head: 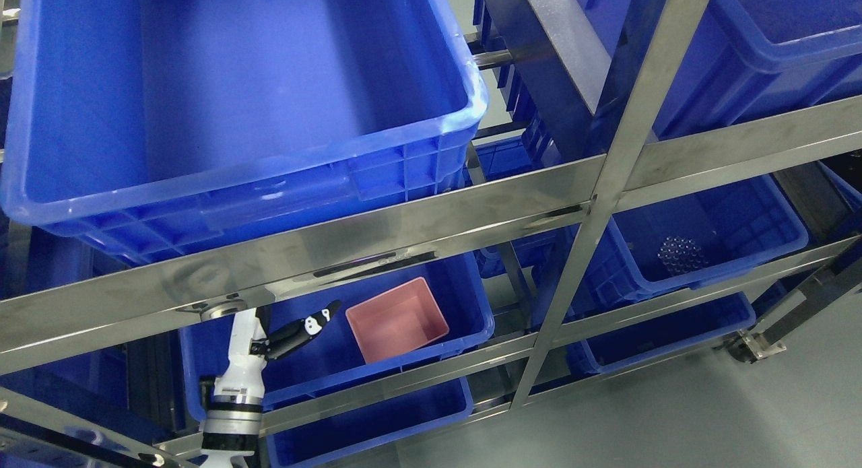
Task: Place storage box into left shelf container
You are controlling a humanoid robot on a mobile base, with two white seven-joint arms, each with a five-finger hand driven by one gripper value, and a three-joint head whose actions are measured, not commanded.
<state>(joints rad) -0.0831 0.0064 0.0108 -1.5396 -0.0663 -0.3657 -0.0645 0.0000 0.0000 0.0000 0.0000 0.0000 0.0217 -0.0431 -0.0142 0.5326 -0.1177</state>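
A pink open-topped storage box lies inside a blue container on the left shelf's middle level. My left hand comes up from the bottom left, white forearm and black fingers. It sits just left of the pink box, apart from it. Its fingers are spread and hold nothing. The upper part of the hand is hidden behind the steel shelf rail.
A large blue container fills the upper left shelf. More blue containers stand on the right shelf; one holds a cluster of small clear items. Steel posts divide the shelves. Grey floor lies at the lower right.
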